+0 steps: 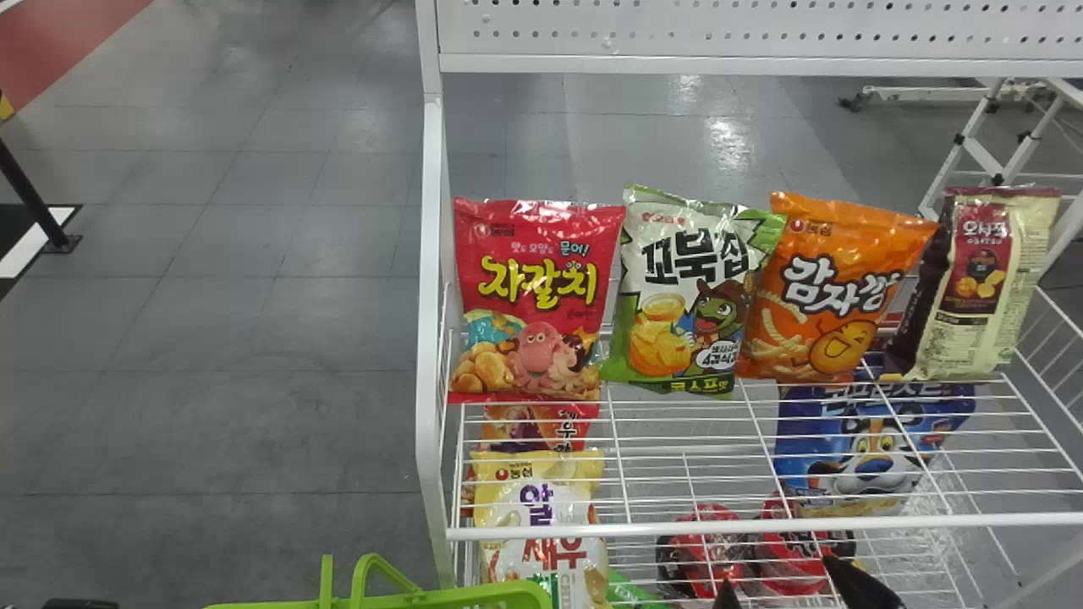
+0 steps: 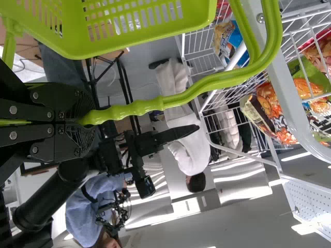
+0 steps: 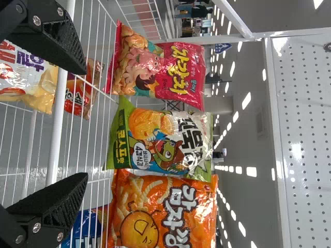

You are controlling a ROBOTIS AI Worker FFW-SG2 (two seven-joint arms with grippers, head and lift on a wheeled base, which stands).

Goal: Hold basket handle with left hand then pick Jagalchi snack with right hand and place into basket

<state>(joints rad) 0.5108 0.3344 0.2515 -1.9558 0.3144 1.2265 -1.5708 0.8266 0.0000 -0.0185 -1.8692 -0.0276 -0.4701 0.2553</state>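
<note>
Green handle (image 2: 207, 85), left wrist view: left fingers (image 2: 77, 101) clamp it; right fingers (image 1: 856, 584) gape, empty.

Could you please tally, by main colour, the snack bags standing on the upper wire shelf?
Red, the Jagalchi snack: 1
Green and white bag: 1
Orange bag: 1
Cream and dark red bag: 1
Total: 4

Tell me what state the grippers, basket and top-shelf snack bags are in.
Left gripper: closed on the basket handle.
Right gripper: open, empty.
Green basket: held by its handle; contents can't be told.
Jagalchi snack: upright, on the shelf.
Green-and-white bag, orange bag, cream-and-maroon bag: upright.
</note>
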